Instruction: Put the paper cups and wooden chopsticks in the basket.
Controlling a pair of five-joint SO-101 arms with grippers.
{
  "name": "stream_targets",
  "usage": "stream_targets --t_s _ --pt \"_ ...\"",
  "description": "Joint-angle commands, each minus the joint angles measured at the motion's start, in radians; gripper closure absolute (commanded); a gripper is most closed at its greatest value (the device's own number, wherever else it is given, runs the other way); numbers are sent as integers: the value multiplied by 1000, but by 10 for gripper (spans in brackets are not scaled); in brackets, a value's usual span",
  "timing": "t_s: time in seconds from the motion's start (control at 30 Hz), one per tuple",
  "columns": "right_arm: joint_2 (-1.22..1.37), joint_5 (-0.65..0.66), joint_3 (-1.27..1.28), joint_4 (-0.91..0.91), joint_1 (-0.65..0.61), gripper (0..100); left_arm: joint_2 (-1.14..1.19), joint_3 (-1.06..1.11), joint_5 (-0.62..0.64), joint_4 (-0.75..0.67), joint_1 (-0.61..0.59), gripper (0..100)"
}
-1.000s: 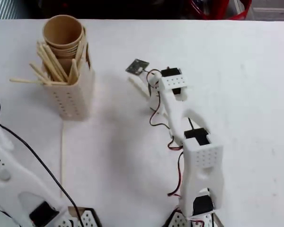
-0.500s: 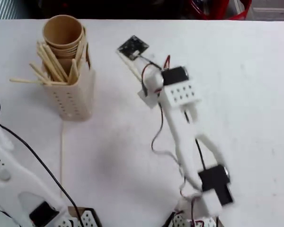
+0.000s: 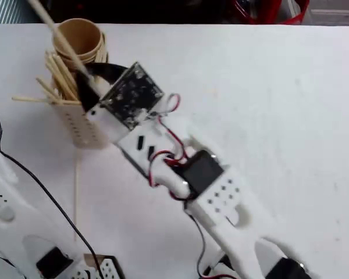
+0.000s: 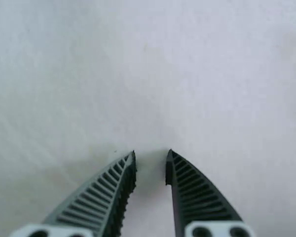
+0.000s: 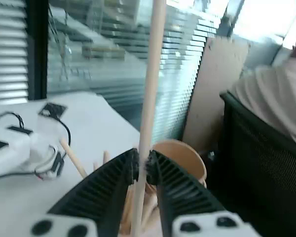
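Wooden chopstick [image 3: 57, 34], slanted, is clamped in the right gripper [image 3: 92, 90] just above the basket [image 3: 90, 125], which holds stacked paper cups [image 3: 78, 36] and more chopsticks [image 3: 61, 78]. One loose stick [image 3: 77, 186] lies on the table [image 3: 291, 87] beside the basket.

From the left wrist, the left gripper [image 4: 150, 159] is narrowly open over the table and holds nothing.

From the right wrist, the fingers pinch the chopstick, and the cups stand just behind it.

This looks like an office or lab workroom. Slatted window blinds [image 5: 84, 59] run along the wall beyond the white tabletop [image 3: 279, 87]. A black mesh office chair [image 5: 259, 168] stands past the tabletop's edge, and a pale board [image 5: 214, 94] leans against the blinds. A black cable [image 5: 64, 131] and the robot's white wired left arm are over the tabletop.
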Motion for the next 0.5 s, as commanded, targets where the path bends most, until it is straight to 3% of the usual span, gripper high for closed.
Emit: stream_targets --t_s 0.0,0.27,0.47 --pt "153 -3 -72 -217 -25 981 130 64 6 -3 22 872" --pt "486 -6 -404 -214 -25 981 130 60 6 -3 18 872" --pt "576 -12 -488 -128 -25 980 130 60 6 -3 18 872"
